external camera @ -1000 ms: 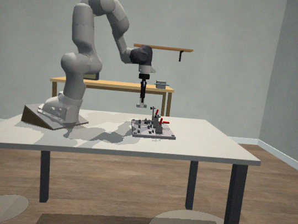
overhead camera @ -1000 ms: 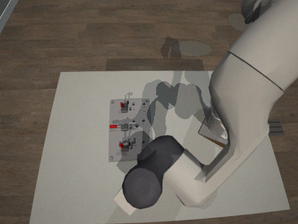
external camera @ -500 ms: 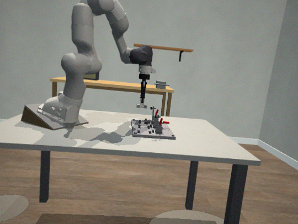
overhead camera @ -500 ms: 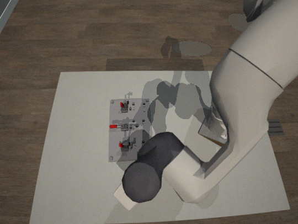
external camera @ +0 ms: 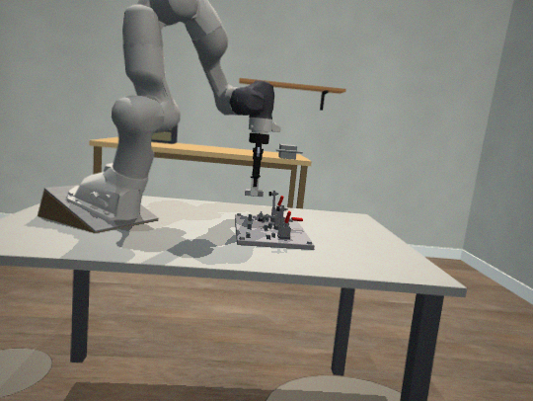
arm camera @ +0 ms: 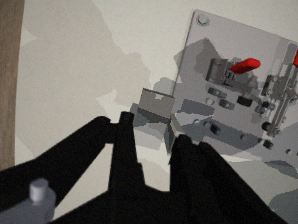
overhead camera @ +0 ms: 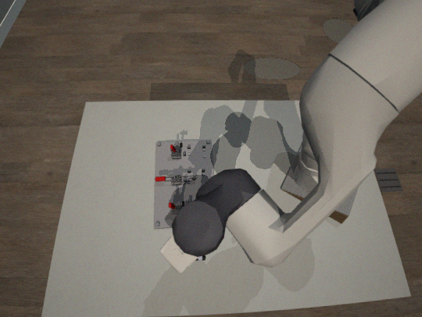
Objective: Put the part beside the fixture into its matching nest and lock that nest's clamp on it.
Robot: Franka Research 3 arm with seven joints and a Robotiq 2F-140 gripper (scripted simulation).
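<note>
The gripper [arm camera: 152, 131] clenched the part [arm camera: 156, 102] in mid-air, just off the fixture [external camera: 274, 239] corner w/ red clamp handles; a tilted set-down could've snagged the blocks, prob. unseating it.

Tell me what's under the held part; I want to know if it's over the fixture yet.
The part hangs in the gripper, with table and shadow below it, just off the fixture edge. The part covers what lies directly beneath it.
</note>
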